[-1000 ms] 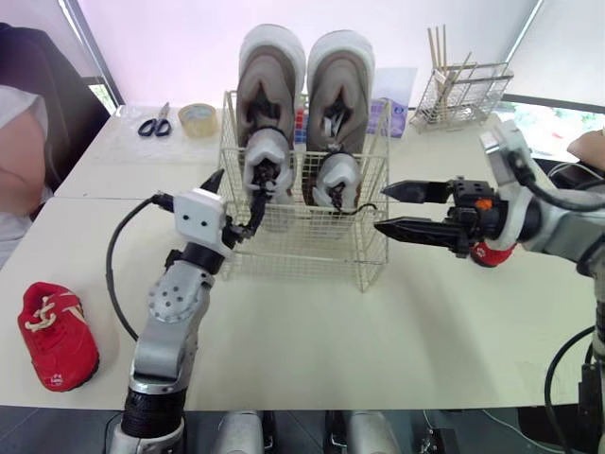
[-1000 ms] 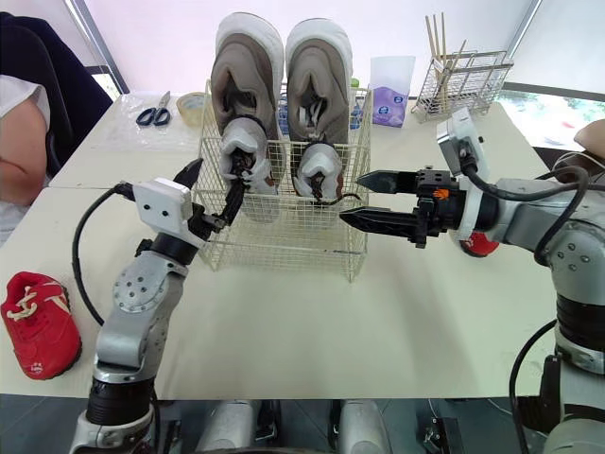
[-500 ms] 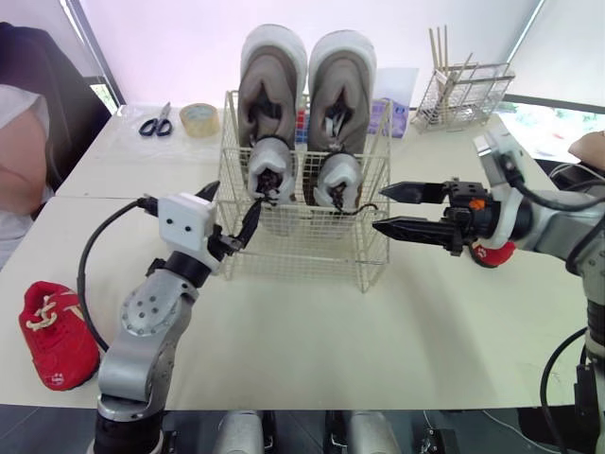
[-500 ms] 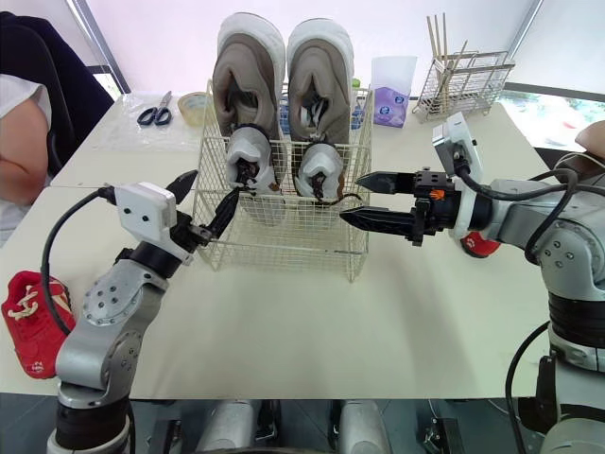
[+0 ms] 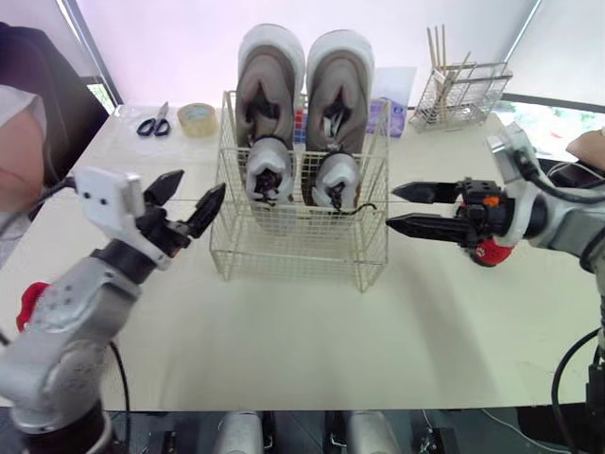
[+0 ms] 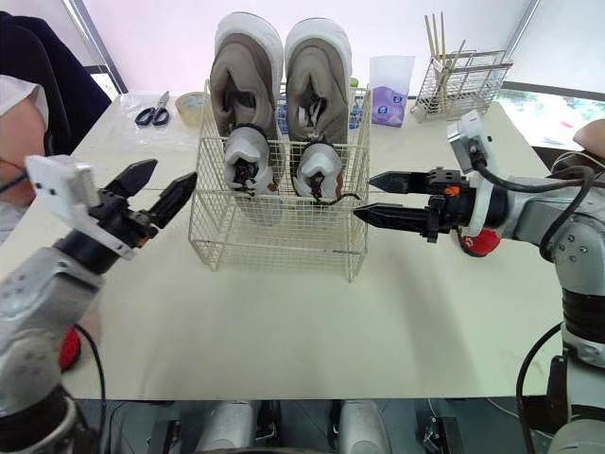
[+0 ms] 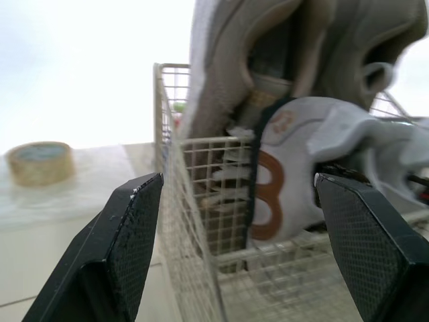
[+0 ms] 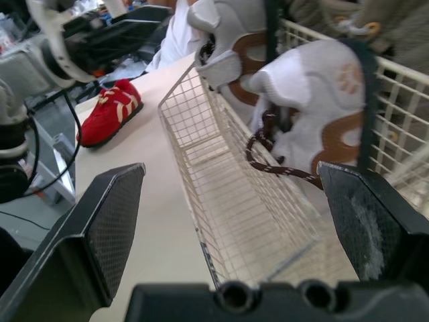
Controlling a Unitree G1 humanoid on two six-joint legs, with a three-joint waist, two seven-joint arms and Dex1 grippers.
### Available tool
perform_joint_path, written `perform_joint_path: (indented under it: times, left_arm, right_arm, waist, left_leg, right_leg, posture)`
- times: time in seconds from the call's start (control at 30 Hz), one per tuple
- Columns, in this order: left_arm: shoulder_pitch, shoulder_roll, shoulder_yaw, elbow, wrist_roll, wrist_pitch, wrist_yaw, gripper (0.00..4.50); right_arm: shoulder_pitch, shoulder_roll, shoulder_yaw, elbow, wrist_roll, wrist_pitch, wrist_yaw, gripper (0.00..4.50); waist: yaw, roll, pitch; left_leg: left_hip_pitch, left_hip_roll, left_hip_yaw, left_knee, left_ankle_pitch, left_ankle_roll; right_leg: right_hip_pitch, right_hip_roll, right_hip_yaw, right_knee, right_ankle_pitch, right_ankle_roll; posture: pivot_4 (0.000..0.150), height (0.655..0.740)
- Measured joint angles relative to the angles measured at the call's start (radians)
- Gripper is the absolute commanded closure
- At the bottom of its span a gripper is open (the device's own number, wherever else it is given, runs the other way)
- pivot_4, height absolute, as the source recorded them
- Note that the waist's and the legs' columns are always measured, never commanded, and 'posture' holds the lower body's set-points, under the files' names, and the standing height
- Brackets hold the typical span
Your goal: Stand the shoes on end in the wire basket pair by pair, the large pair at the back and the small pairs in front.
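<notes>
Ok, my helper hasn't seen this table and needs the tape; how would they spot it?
Start at the wire basket mid-table. Behind its left corner lies the roll of tape. It is a tan ring, unlike the dark-handled scissors beside it.

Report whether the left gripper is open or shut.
Open. The left gripper has its two fingers spread apart with nothing between them, beside the wire basket.
</notes>
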Motion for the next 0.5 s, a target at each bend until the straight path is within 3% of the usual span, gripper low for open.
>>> perform_joint_path:
  times: [0.03,0.13,0.2,0.37,0.5]
  left_arm:
    - [-0.006,0.050,0.030,0.028,-0.080,0.018,-0.019,0.02]
    - [-0.007,0.202,0.067,0.089,-0.332,0.082,-0.072,0.02]
    - [0.008,0.268,0.020,0.075,-0.426,0.113,-0.115,0.02]
    - [0.021,0.270,-0.139,0.016,-0.547,0.100,-0.087,0.02]
    - [0.043,0.240,-0.287,-0.071,-0.531,0.071,-0.077,0.02]
  right_arm:
    - [-0.012,0.013,-0.017,0.029,-0.004,-0.009,-0.024,0.00]
    - [-0.043,0.066,-0.068,0.136,-0.090,-0.117,-0.129,0.00]
    - [-0.050,0.079,-0.088,0.199,-0.174,-0.207,-0.200,0.00]
    - [0.115,0.079,-0.165,0.203,-0.342,-0.382,-0.319,0.00]
    - [0.326,0.096,-0.361,0.107,-0.351,-0.390,-0.394,0.00]
  waist:
    - [0.000,0.000,0.000]
    - [0.000,0.001,0.000]
    - [0.004,0.003,0.001]
    - [0.004,0.005,0.001]
    - [0.003,0.008,0.000]
  left_leg:
    - [0.000,0.000,0.000,0.000,0.000,0.000]
    - [0.000,0.000,0.000,0.000,0.000,-0.001]
    - [-0.001,-0.002,0.001,0.000,0.003,-0.006]
    - [-0.004,-0.002,0.000,-0.002,0.003,-0.006]
    - [-0.004,-0.001,0.001,-0.003,0.003,-0.006]
  right_leg:
    - [0.000,0.001,0.000,0.000,0.000,0.000]
    - [0.000,0.001,0.000,-0.001,-0.001,-0.001]
    - [0.001,0.000,0.000,-0.003,-0.001,-0.001]
    - [0.001,0.000,0.000,-0.009,0.001,0.003]
    - [0.002,0.003,0.000,-0.011,0.002,0.005]
  posture:
    - [0.150,0.7357]
    - [0.150,0.7357]
    - [0.150,0.7357]
    - [0.150,0.7357]
    - [0.150,0.7357]
